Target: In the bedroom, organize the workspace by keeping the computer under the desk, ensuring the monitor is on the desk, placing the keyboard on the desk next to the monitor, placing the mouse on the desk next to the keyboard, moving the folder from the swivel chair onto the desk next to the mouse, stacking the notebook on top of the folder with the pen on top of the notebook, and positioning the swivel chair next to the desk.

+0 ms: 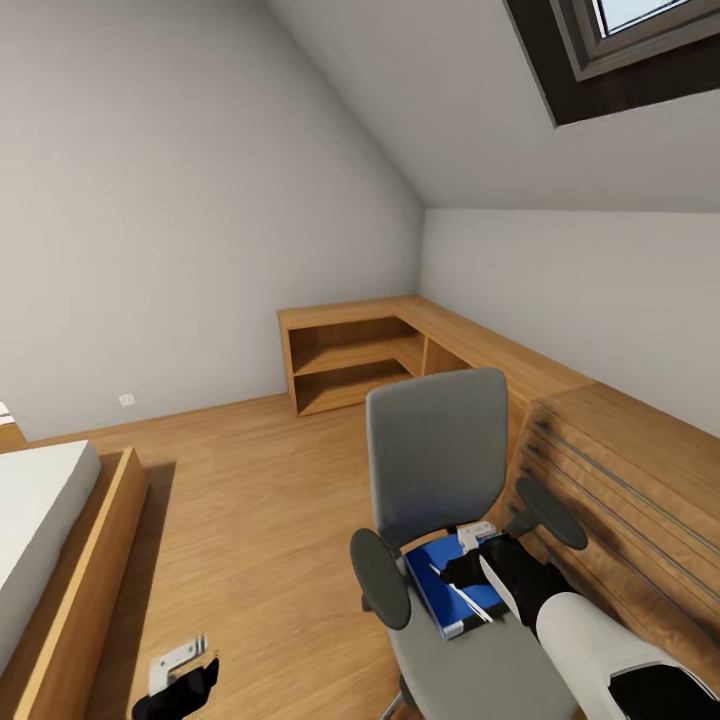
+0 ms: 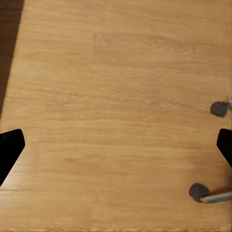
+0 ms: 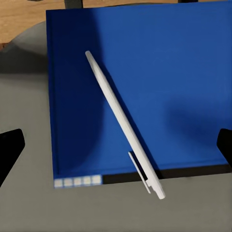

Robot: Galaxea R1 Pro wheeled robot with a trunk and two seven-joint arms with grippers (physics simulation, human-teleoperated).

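Grey upholstered swivel chair [image 1: 440, 470] with black armrests stands at lower centre of the head view. On its seat lies a flat bright blue folder [image 1: 448, 590], and a thin silver-white pen [image 3: 123, 123] rests diagonally across it. The right tool [image 1: 462, 572] hovers just above the folder, arm reaching in from the lower right, fingers spread wide and holding nothing, probably lining up on the pen. The left tool [image 1: 185, 668] hangs low over the wooden floor [image 2: 116, 96], also open and empty.
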